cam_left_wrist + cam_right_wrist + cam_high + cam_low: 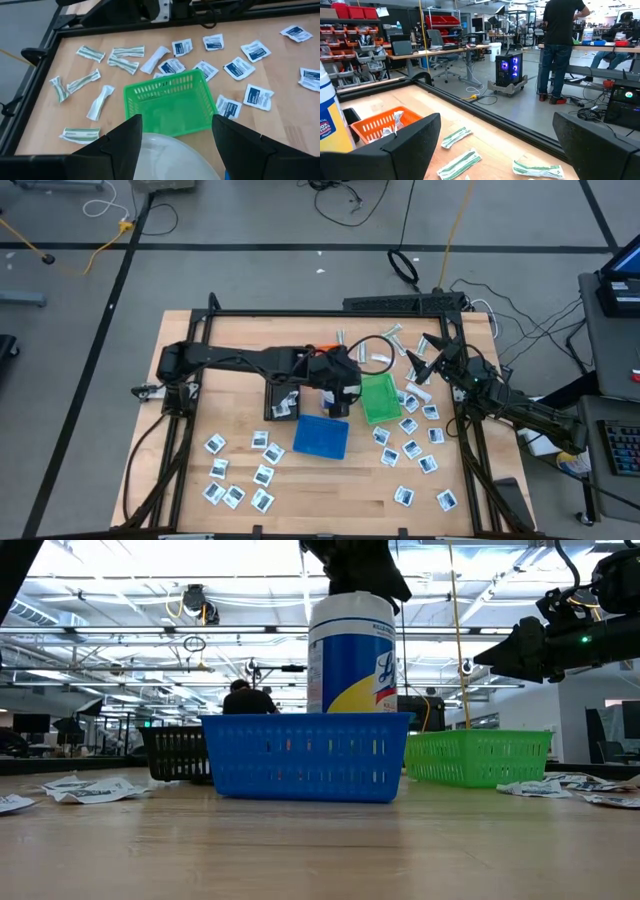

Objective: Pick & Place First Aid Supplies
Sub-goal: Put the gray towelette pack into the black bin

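The table point(330, 490) is pale, matt planked wood. Near its middle, the green tray point(170, 102) and blue tray point(305, 755) are slotted plastic. The white packets point(257, 96) look like smooth paper.

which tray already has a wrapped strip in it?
The orange tray: the right wrist view shows a pale wrapped strip standing inside. The green tray looks empty; the blue tray too.
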Action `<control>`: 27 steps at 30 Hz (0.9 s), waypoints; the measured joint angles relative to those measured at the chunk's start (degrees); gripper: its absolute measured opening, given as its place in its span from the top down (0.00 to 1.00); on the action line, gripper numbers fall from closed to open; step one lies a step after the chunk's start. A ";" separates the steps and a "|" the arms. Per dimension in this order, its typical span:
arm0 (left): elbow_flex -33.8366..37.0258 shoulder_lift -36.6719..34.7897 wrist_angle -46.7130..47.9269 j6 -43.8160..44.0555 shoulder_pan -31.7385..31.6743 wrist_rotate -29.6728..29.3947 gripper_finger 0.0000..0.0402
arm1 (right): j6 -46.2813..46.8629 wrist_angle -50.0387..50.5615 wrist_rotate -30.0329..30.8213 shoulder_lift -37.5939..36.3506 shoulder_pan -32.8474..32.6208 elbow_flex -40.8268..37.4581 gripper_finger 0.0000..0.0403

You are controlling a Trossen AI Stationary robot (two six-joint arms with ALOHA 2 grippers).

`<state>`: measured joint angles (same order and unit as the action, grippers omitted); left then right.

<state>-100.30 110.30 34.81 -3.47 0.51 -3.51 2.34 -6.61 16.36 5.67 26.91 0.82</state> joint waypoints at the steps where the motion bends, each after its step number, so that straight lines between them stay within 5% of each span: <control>1: 0.01 -0.02 0.06 0.28 0.00 0.00 0.39 | -0.01 0.00 0.00 0.00 -0.01 -0.01 0.06; 27: 0.46 -3.73 8.57 3.78 -3.49 -2.06 0.39 | -0.01 0.00 0.00 0.00 0.01 0.00 0.06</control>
<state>-99.84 106.57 43.38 0.31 -2.97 -5.57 2.33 -6.61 16.36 5.67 26.92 0.82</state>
